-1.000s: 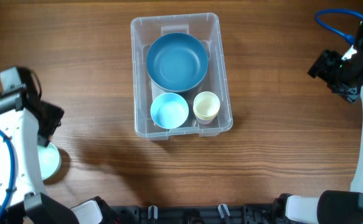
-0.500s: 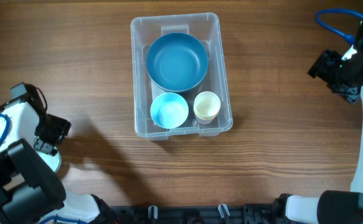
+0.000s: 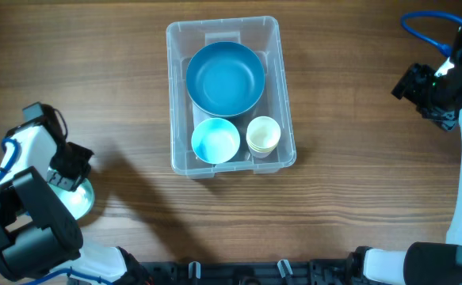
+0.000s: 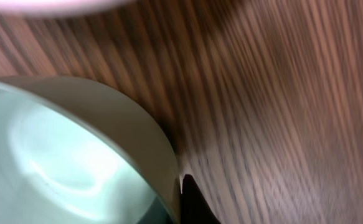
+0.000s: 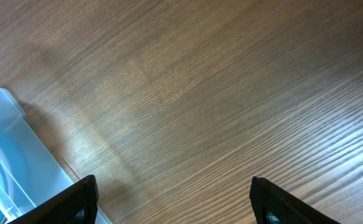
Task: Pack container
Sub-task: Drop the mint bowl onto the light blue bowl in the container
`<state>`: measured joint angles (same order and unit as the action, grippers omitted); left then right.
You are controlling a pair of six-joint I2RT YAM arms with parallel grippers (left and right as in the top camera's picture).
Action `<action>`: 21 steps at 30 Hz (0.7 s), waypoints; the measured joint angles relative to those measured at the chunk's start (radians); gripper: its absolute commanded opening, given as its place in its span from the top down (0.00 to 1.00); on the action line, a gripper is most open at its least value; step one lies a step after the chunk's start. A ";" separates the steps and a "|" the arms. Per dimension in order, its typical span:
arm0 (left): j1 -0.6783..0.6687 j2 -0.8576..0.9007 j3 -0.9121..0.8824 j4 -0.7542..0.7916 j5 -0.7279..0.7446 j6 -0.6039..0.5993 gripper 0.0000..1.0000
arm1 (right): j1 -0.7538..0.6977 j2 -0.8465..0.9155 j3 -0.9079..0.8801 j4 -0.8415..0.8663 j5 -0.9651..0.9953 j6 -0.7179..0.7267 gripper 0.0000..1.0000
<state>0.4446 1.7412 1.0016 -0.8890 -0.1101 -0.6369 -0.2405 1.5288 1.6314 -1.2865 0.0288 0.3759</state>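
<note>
The clear plastic container (image 3: 173, 95) stands at the table's middle back. It holds a large dark blue bowl (image 3: 225, 77), a small light blue bowl (image 3: 215, 141) and a cream cup (image 3: 263, 134). A pale green bowl (image 3: 78, 199) sits on the table at the front left. My left gripper (image 3: 68, 170) is down at its rim. In the left wrist view the pale green bowl (image 4: 56, 155) fills the lower left, and the left gripper (image 4: 172, 208) is shut on its rim, one dark finger outside the wall. My right gripper (image 3: 421, 87) hangs open at the far right, nothing between its fingers (image 5: 81, 199).
A corner of the container (image 5: 13, 143) shows at the left edge of the right wrist view, over bare wood. The right arm's blue cable (image 3: 421, 28) loops at the back right. Arm bases line the front edge.
My left arm has dropped onto the pale green bowl and its jaws have gone from open to shut on the rim. The bowl has shifted slightly right. The right arm has not moved.
</note>
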 measured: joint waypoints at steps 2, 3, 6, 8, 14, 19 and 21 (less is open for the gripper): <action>-0.039 -0.008 0.006 -0.032 0.006 0.000 0.96 | 0.000 0.000 0.000 0.000 0.000 0.000 0.21; -0.073 -0.025 0.017 -0.062 0.011 0.000 0.96 | 0.000 0.000 0.000 0.000 -0.001 0.000 0.21; -0.166 -0.104 0.085 -0.145 0.025 0.000 0.96 | 0.000 0.000 0.000 0.000 -0.002 0.000 0.21; -0.236 -0.180 0.160 -0.196 0.032 0.000 0.96 | 0.000 0.000 0.000 0.000 -0.002 -0.003 0.21; -0.523 -0.338 0.481 -0.299 0.077 0.000 0.96 | 0.000 0.000 0.000 0.000 -0.002 -0.003 0.21; -0.837 -0.337 0.570 -0.279 0.101 -0.036 0.96 | 0.000 0.000 0.000 0.000 -0.002 -0.003 0.21; -0.951 -0.301 0.570 -0.256 0.105 -0.050 0.96 | 0.000 0.000 0.000 0.000 -0.002 -0.003 0.21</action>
<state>-0.5068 1.4399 1.5715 -1.1450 -0.0051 -0.6872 -0.2405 1.5288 1.6314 -1.2865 0.0269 0.3729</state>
